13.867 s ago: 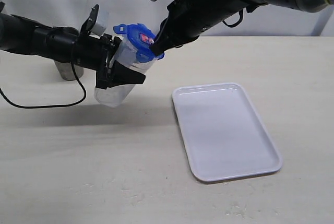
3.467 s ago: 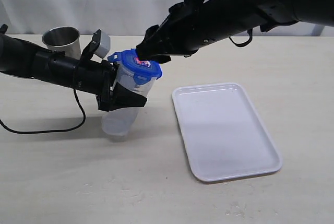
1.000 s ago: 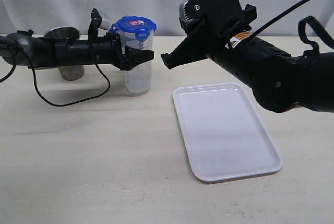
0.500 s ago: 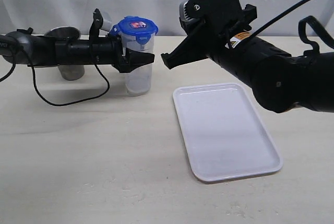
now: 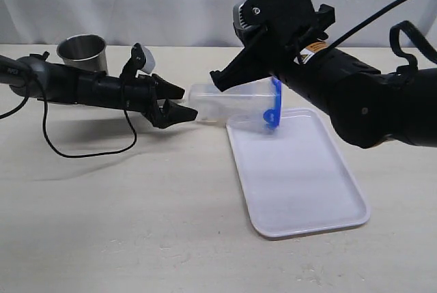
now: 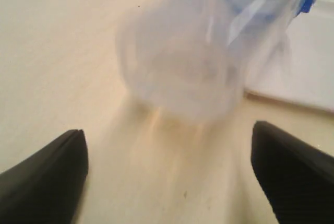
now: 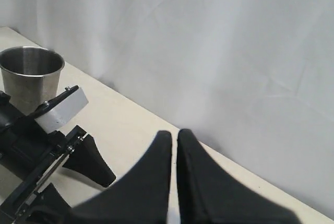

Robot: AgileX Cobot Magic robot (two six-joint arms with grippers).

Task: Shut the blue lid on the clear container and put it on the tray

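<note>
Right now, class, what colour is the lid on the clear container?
The lid is blue; the exterior view shows it best.

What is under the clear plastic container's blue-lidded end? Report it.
The flat white tray's corner, under the blue lid of the clear container. Whether they touch is not visible.

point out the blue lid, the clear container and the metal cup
blue lid [image 5: 276,98], exterior view, on its blue edge at the container's mouth
clear container [image 5: 231,105], exterior view, on the middle of its side wall
metal cup [image 5: 82,59], exterior view, on its outer wall below the rim
</note>
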